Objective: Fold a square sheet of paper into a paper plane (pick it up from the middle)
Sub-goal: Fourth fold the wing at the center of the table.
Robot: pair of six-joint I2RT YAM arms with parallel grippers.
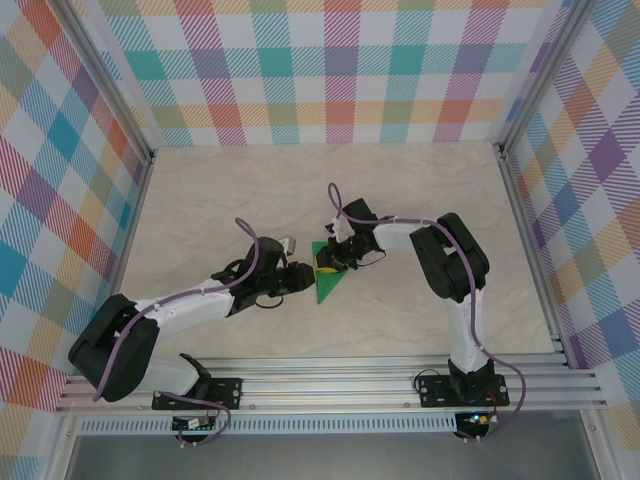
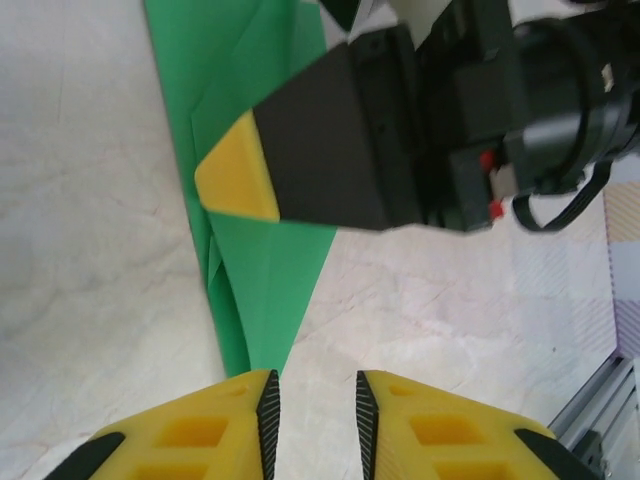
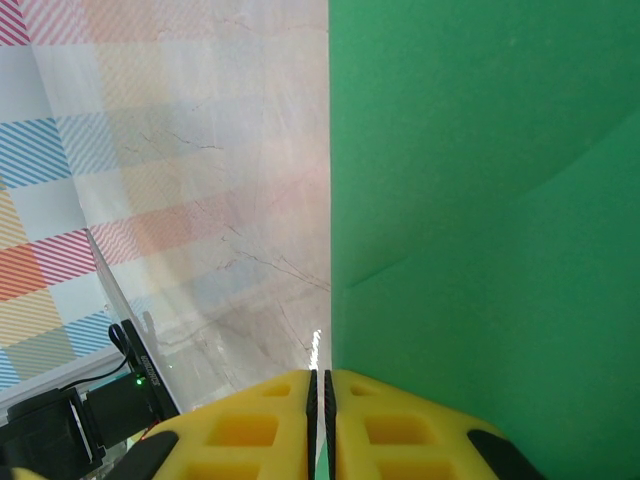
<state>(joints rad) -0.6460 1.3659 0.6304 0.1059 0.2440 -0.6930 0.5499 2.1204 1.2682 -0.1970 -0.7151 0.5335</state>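
Observation:
The green paper (image 1: pixel 326 280) lies mid-table, folded into a narrow triangle with its point toward the near edge. In the left wrist view the paper (image 2: pixel 265 290) shows layered creases and tapers down to my left gripper (image 2: pixel 313 385). That gripper is open, with bare table between its pads, just short of the point. My right gripper (image 1: pixel 340 256) lies across the wide end of the paper, its black finger (image 2: pixel 320 150) with a yellow tip flat over the paper. In the right wrist view this gripper (image 3: pixel 322 378) is shut, a green sliver shows between its pads, and the paper (image 3: pixel 480 200) spreads to the right.
The pale marbled tabletop (image 1: pixel 250 190) is ringed by checked walls (image 1: pixel 330 70) and aluminium posts. A metal rail (image 1: pixel 330 385) runs along the near edge by the arm bases. Both arms meet at the middle of the table.

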